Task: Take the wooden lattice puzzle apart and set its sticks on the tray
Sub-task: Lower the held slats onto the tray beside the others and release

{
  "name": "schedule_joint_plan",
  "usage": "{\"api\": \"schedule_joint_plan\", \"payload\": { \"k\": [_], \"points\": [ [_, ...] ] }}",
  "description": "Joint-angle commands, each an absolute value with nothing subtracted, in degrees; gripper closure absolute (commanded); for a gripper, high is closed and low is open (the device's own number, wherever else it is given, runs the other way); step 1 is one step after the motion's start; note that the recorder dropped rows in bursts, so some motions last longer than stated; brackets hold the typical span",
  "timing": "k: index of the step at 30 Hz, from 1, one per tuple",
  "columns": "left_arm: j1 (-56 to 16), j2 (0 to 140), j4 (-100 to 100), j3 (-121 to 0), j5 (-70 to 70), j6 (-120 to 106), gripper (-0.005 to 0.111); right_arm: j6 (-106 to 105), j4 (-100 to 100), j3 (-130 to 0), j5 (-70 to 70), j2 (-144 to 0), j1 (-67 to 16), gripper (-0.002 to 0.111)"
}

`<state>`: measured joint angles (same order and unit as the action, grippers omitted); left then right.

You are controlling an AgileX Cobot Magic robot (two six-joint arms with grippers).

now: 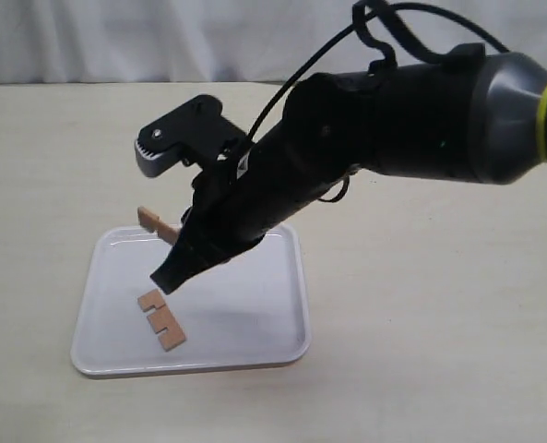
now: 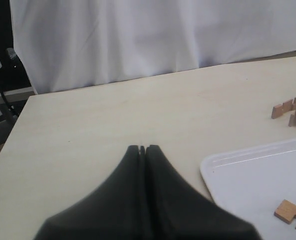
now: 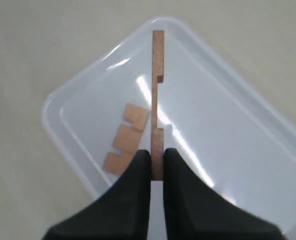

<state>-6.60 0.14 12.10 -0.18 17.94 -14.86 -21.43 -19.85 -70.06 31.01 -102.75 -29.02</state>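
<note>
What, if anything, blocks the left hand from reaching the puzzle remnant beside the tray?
Probably nothing, so likely yes: only table lies between the left hand and the puzzle remnant, though the hand is shut.

The tray (image 1: 245,314) sits on the table (image 1: 439,323) left of centre in the exterior view, with 1 loose stick (image 1: 160,320) lying flat in its front left part and the rest of the lattice puzzle (image 1: 156,223) on the table just behind the right half of its back rim. The right gripper (image 3: 157,155) reaches across from the right above the tray, with the held stick (image 3: 157,100) on edge between its fingers, over the tray floor. The left gripper (image 2: 142,149) is over the table beside a tray corner
</note>
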Motion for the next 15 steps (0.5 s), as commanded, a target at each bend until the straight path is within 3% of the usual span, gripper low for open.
{"api": "schedule_joint_plan", "payload": {
  "k": [1,11,15],
  "points": [
    [-6.0,0.0,12.22,0.0,17.41,-15.16,0.107,-26.92,-24.88,-69.82,33.44,-105.97,-29.44,0.104],
    [-6.0,0.0,12.22,0.0,17.41,-15.16,0.107,-20.16,-24.78,-69.82,28.12,-116.44,-29.44,0.103],
    [-6.0,0.0,12.22,0.0,17.41,-15.16,0.107,-19.67,-24.78,-69.95,26.93,-117.94,-29.44,0.086]
  ]
}}
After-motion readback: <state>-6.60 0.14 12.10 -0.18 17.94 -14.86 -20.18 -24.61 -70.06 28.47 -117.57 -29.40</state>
